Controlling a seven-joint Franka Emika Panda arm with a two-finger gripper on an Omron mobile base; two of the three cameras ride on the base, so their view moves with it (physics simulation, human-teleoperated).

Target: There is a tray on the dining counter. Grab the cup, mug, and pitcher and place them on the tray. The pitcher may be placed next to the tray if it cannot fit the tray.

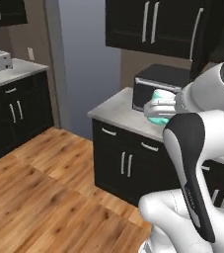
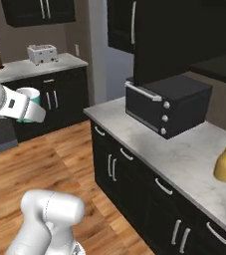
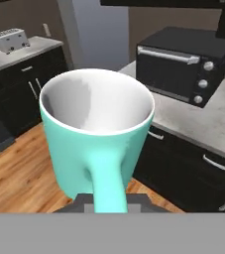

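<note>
I see open wooden floor to the left of the marble counter, with nothing standing on it, so there is free passage there at the height where the gripper carries the mug. On the counter, the black toaster oven blocks the far part, and the pitcher stands to its near right, apart from it, with bare marble between them and along the left edge. Dark upper cabinets hang over the oven and limit the room above it.
</note>
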